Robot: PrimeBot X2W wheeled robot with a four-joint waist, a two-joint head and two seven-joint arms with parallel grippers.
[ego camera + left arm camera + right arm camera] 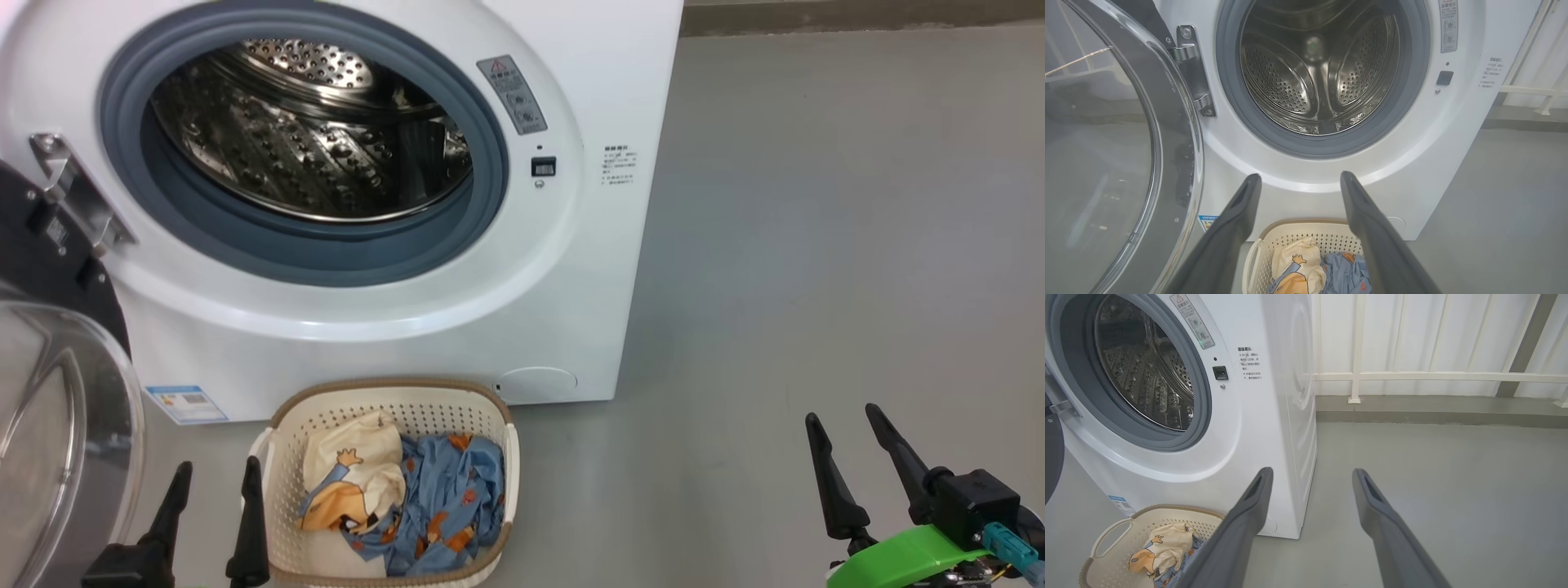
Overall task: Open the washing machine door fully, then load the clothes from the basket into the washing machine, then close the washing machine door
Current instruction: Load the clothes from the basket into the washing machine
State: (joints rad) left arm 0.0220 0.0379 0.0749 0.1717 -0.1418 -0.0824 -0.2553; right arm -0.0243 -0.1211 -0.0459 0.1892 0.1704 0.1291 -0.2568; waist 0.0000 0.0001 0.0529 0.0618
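The white washing machine (392, 343) stands with its steel drum (310, 131) bare. Its door (57, 408) is swung out to the left, glass bowl toward me; in the left wrist view the door (1106, 155) fills the left side. On the floor before the machine sits the cream basket (286, 457) holding the clothes: a cream garment (355, 474) and a blue one (449, 498). Just left of the basket, my left gripper (219, 475) stands open and empty. Out over bare floor at the right, my right gripper (845, 420) is open and empty too.
Grey floor (816, 245) stretches to the right of the machine. A white railing (1433, 375) and a low kerb run behind it. The door's hinge (1190, 61) sits at the left of the drum opening.
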